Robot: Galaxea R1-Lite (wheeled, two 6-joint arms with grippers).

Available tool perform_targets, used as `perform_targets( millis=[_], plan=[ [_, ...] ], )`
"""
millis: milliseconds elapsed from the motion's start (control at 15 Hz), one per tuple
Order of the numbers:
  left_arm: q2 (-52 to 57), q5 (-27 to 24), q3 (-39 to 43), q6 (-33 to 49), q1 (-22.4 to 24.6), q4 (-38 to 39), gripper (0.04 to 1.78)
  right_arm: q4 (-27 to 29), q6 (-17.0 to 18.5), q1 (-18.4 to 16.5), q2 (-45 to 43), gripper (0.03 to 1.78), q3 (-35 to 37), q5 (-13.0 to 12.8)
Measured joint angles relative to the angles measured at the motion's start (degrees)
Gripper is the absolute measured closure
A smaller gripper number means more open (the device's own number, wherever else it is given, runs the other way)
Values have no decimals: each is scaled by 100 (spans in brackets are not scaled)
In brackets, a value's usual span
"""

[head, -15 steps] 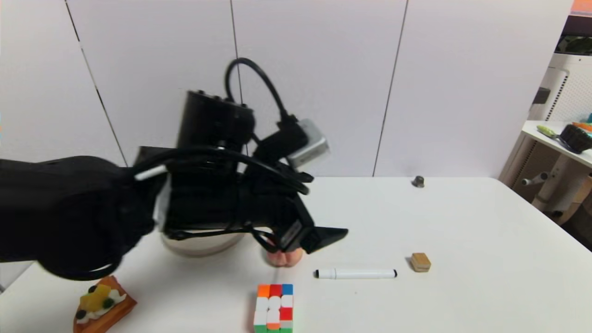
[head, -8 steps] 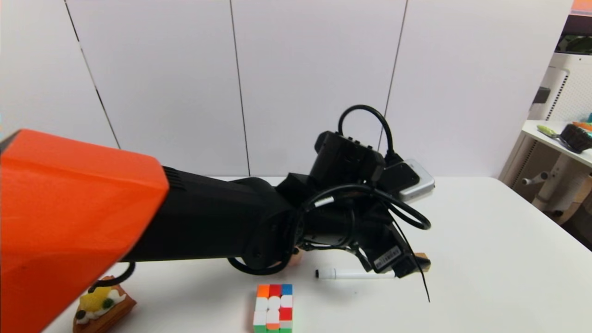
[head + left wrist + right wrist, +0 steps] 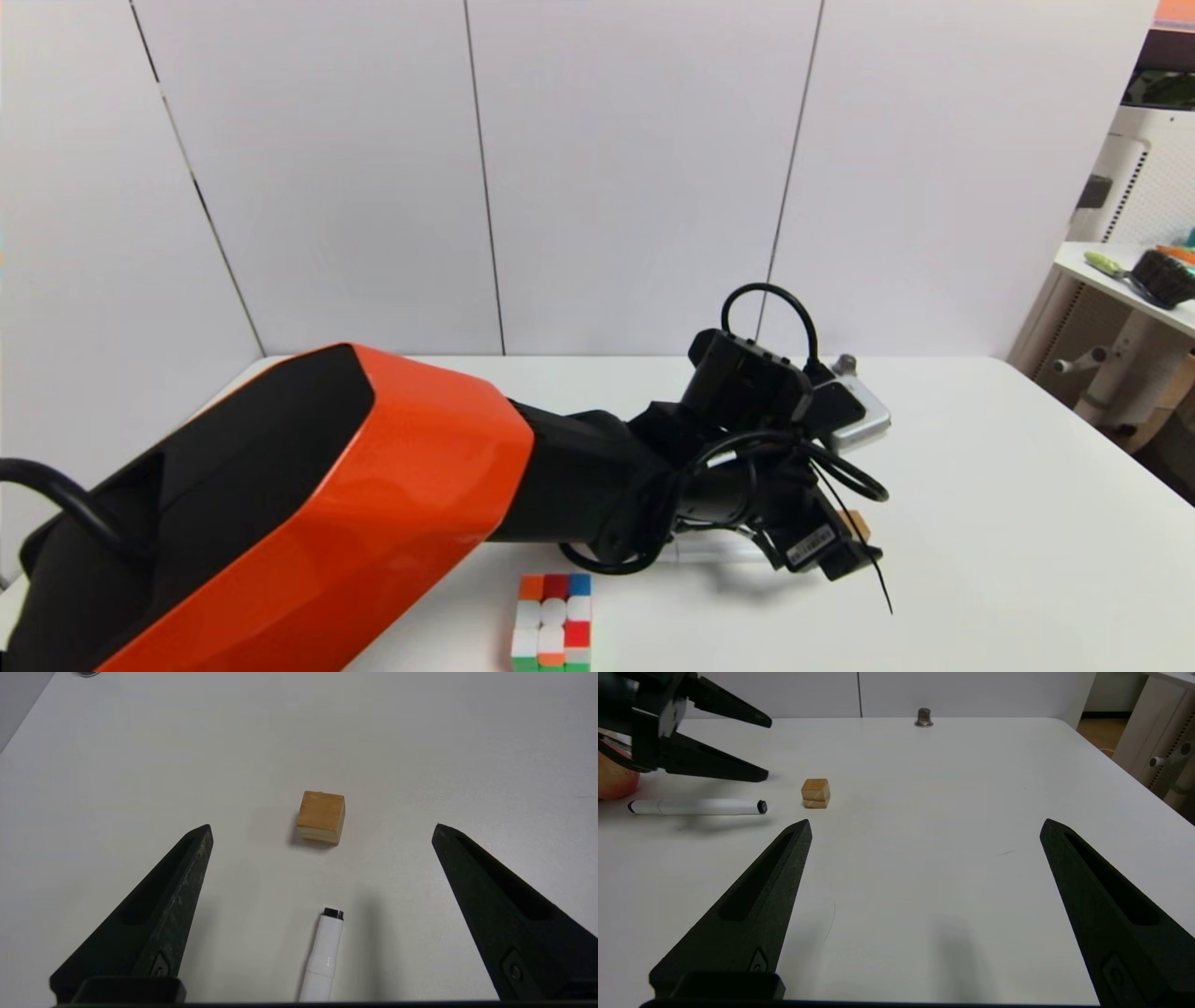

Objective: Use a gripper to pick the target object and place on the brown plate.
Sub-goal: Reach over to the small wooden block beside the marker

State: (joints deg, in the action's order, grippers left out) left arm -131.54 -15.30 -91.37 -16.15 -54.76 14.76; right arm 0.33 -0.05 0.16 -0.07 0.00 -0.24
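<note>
The jaws of the left gripper (image 3: 322, 828) are spread wide, grasping nothing. The target object (image 3: 321, 817) sits mid-frame between them; the marker (image 3: 322, 956) below should be avoided during descent.

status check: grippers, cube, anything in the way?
Left gripper open, lined up short of the wooden cube, no contact. Right gripper open, idle above table. White marker lies between left jaws, just before the cube.
</note>
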Motion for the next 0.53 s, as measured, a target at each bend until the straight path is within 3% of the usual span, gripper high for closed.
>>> perform_targets(
  millis=[533],
  plan=[
    [-918, -16, -747, 395, -9, 795, 13, 0, 2, 0, 0, 12, 0, -5]
  ],
)
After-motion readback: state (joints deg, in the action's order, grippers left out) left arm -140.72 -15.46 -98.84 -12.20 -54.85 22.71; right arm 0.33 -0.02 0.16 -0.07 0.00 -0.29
